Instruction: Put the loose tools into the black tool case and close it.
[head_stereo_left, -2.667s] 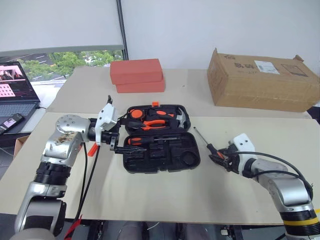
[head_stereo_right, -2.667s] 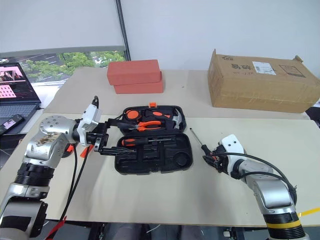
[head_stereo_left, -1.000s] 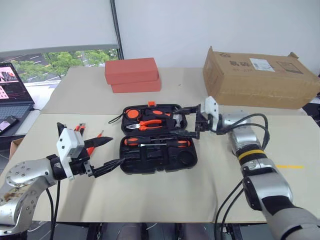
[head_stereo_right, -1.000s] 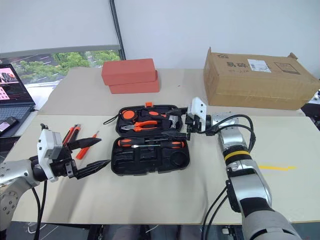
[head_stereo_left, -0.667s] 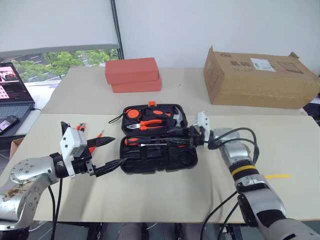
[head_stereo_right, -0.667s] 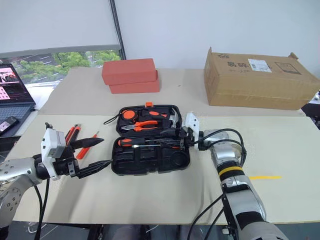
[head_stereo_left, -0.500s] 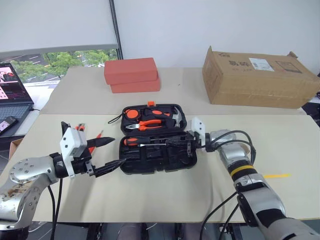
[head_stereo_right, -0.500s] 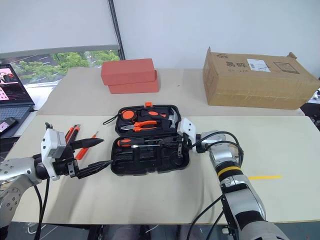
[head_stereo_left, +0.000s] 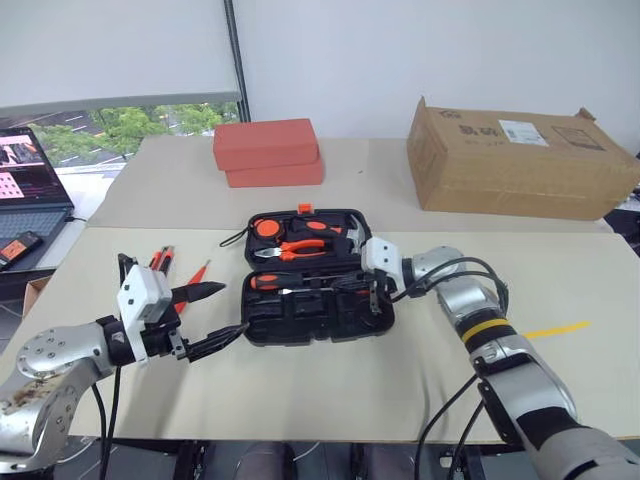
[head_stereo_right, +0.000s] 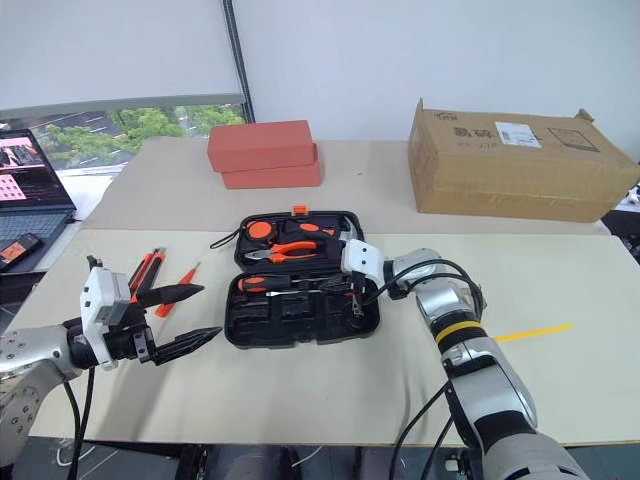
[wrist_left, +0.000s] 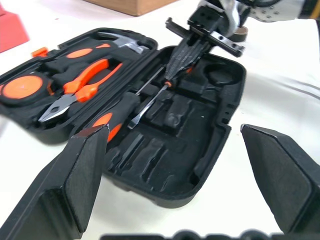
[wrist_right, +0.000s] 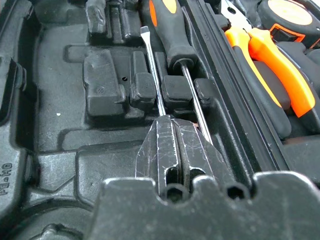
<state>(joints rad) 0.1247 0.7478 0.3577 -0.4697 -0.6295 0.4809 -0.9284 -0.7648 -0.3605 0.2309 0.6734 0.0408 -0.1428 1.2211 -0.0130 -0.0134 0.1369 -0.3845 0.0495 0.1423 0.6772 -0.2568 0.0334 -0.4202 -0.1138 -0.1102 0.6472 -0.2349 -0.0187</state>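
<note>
Now right hand closed over screwdriver in black tool case.

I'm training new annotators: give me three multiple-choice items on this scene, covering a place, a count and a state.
1. Where is the knife?
A. Inside the case
B. On the table, left of the case
C. On the cardboard box

2. How many red boxes are stacked at the back?
A. One
B. Four
C. Two

3. The case is:
A. Open
B. Latched shut
C. Upside down

Answers:
1. B, the knife lies on the table, left of the case.
2. C, the red boxes are one atop another.
3. A, both halves lie flat, recesses showing.
</note>
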